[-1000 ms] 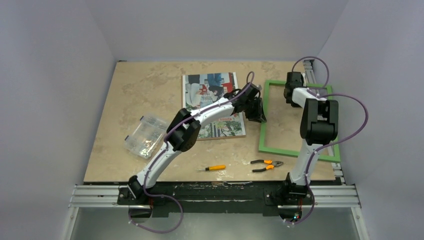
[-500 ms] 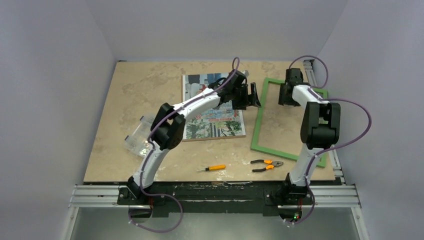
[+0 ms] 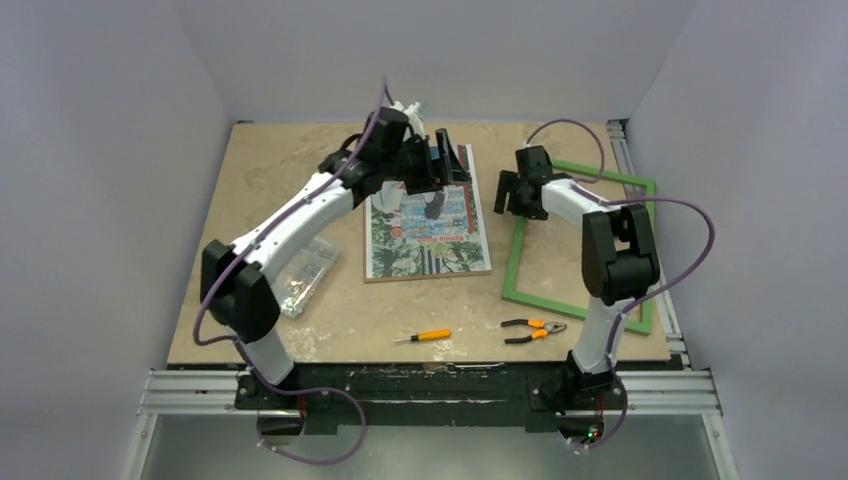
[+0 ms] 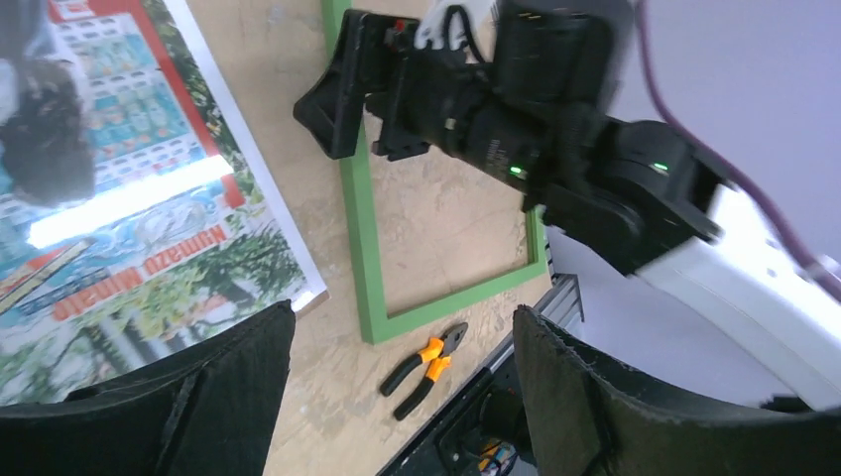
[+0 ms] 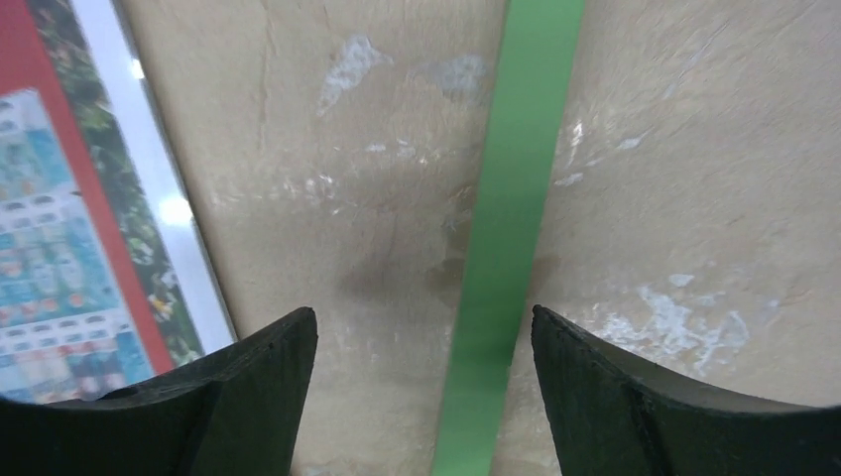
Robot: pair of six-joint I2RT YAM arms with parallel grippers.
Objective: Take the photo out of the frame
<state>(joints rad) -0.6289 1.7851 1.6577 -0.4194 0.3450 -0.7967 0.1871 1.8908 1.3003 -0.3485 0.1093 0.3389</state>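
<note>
Screwdriver point(image 3: 422, 337): near table point(image 3: 290, 170) edge, orange handle; pliers point(image 3: 533, 330) to its right, apart.
Box point(image 3: 305, 275): clear plastic, left side of table, small bits inside.
Photo point(image 3: 430, 240): flat on table, print side up, mid-table, out of frame, just left of it; strip of bare tabletop btwn, not touching.
Frame point(image 3: 513, 255): green, flat on table, right side; tabletop shows thru its opening.
Right gripper point(image 3: 512, 195): above frame's left rail, fingers spread wide, holding nothing; rail seen below the gap in wrist view.
Left gripper point(image 3: 440, 172): above photo's far end, fingers wide apart, nothing in them.
</note>
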